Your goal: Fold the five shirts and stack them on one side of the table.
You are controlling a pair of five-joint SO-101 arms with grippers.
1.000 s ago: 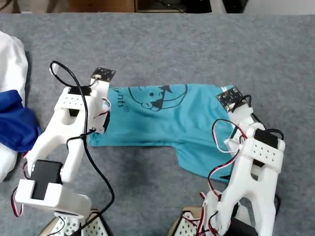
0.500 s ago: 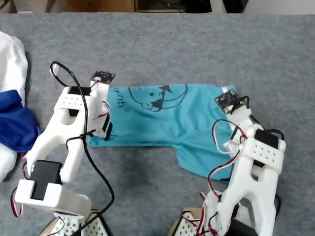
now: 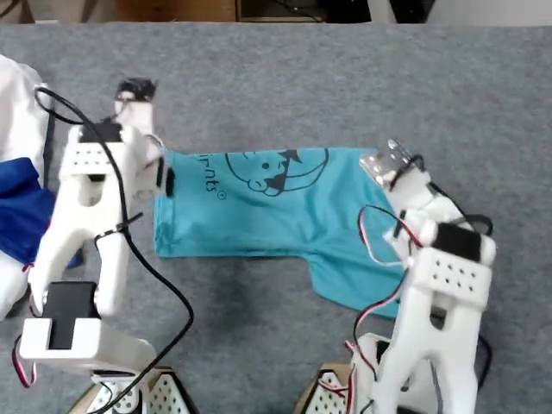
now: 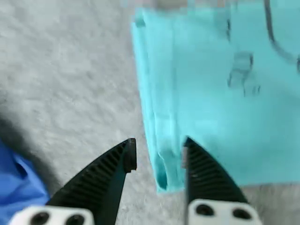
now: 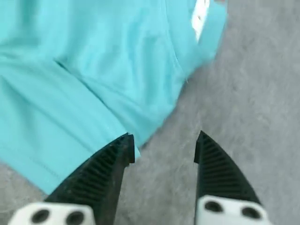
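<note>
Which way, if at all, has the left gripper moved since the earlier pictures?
Yes: the left gripper shifted leftward and toward the table's far edge, judged against the teal shirt.

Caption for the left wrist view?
Open left end effector over folded edge of teal shirt on grey table.
</note>
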